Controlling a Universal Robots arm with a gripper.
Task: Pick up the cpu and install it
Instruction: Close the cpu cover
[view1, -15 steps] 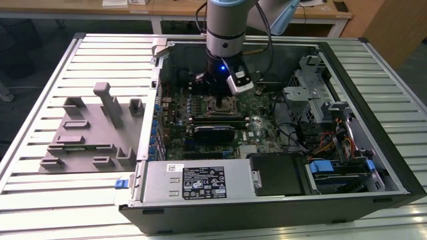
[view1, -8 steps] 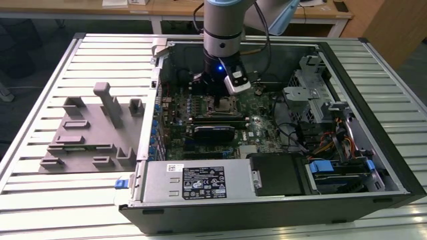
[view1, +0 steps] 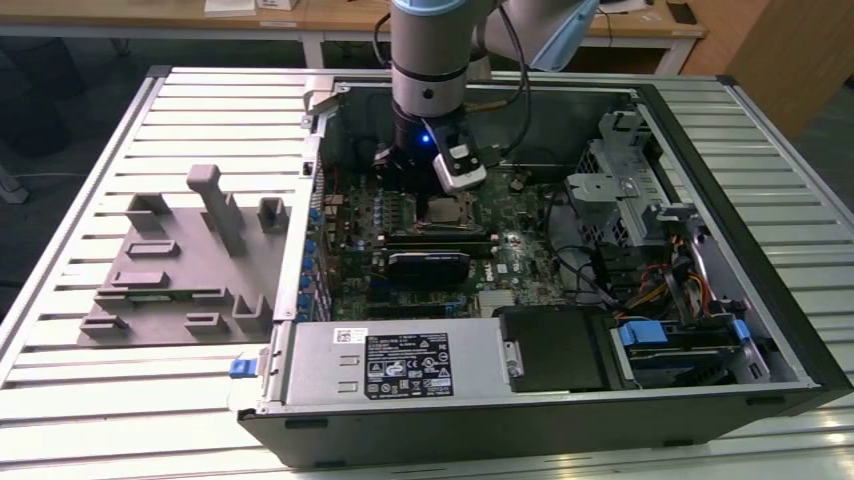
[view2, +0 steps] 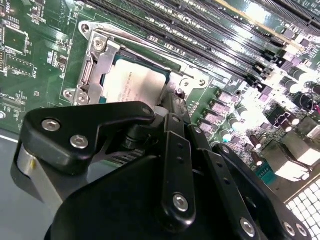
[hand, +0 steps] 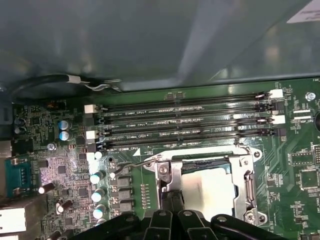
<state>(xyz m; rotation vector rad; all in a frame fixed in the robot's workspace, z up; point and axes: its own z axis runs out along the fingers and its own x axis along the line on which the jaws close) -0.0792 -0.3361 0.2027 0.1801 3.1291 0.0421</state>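
The cpu (hand: 207, 187), a flat square with a silvery-grey top, lies inside the metal socket frame (hand: 247, 175). The tool (hand: 171, 197) looks clenched on nothing, its tips at the chip's edge.

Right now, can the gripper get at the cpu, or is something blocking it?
Probably yes. The gripper hangs right at the cpu, whose metal top lies bare in the socket frame. Nothing stands between them; whether the frame clamps its edges I cannot tell.
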